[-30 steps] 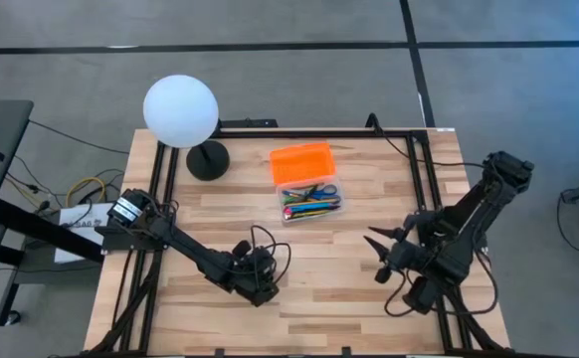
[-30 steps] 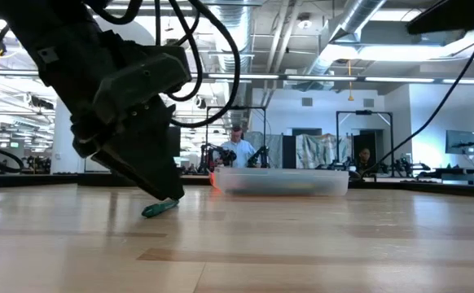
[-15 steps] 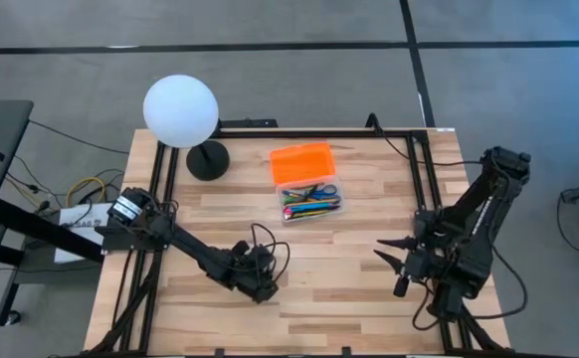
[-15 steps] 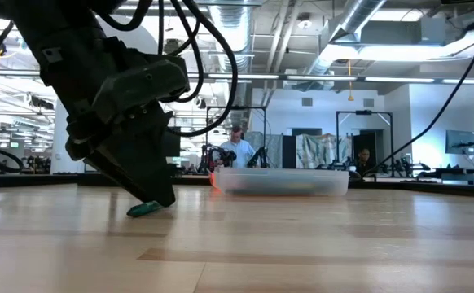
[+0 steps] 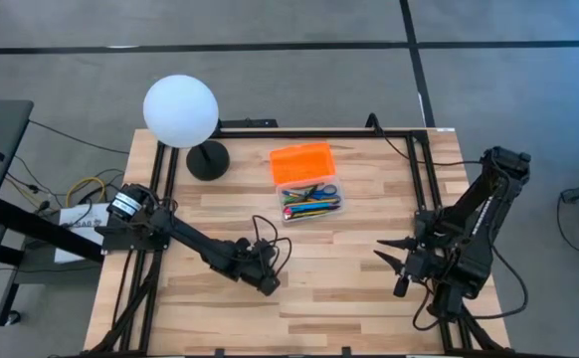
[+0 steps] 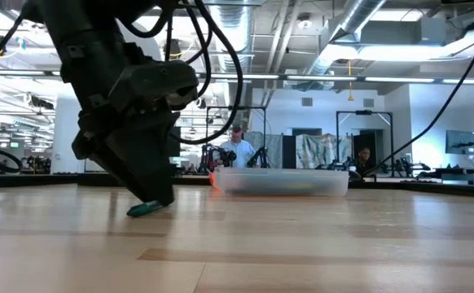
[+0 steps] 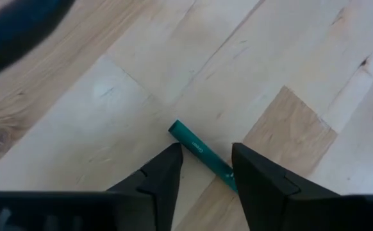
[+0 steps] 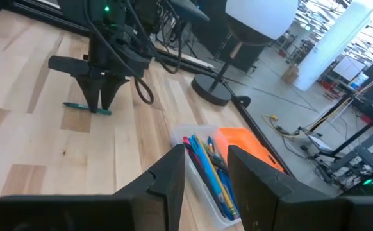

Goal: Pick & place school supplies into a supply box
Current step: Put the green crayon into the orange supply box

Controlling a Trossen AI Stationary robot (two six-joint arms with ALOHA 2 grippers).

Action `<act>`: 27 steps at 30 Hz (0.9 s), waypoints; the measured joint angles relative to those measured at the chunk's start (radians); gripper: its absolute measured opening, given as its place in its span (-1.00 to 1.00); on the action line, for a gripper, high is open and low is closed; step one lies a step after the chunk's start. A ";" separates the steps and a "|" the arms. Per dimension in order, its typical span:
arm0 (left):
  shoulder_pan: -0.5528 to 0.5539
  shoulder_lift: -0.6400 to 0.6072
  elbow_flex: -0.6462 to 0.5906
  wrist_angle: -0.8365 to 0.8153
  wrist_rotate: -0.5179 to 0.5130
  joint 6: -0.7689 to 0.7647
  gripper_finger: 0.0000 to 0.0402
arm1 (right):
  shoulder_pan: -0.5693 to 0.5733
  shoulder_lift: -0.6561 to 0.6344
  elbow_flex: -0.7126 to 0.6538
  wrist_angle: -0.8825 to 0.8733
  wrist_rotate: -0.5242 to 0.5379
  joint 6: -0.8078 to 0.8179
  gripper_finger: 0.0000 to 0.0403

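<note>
From above, the left end effector [image 5: 267, 284] covers the green pen [image 7: 202, 155] completely, so the pen cannot be seen there. In the left wrist view one end of the pen runs behind a dark finger [image 7: 258, 181]; whether either finger touches it cannot be told. In the low view only the pen's tip pokes out from under the arm, and the supply box [image 6: 282, 181] is a blurred band whose contents cannot be made out. The right wrist view cuts the box off behind that arm's own fingers, and the white globe lamp [image 8: 263, 14] is cropped at the picture's edge. From above, some of the school supplies [image 5: 310, 203] in the box can be told apart.
</note>
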 joint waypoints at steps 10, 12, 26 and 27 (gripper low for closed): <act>0.000 0.001 -0.001 -0.031 0.024 0.144 -0.69 | -0.005 0.000 0.000 0.003 -0.002 0.000 -0.44; 0.000 0.001 -0.002 -0.032 0.027 0.237 -0.75 | -0.010 0.000 0.000 0.003 -0.003 0.000 -0.44; -0.002 0.001 -0.002 -0.041 0.057 0.728 -0.81 | -0.025 0.000 0.000 0.015 -0.023 0.001 -0.44; 0.005 0.001 -0.002 -0.041 0.067 0.719 -0.80 | -0.025 0.000 0.000 0.015 -0.023 0.001 -0.44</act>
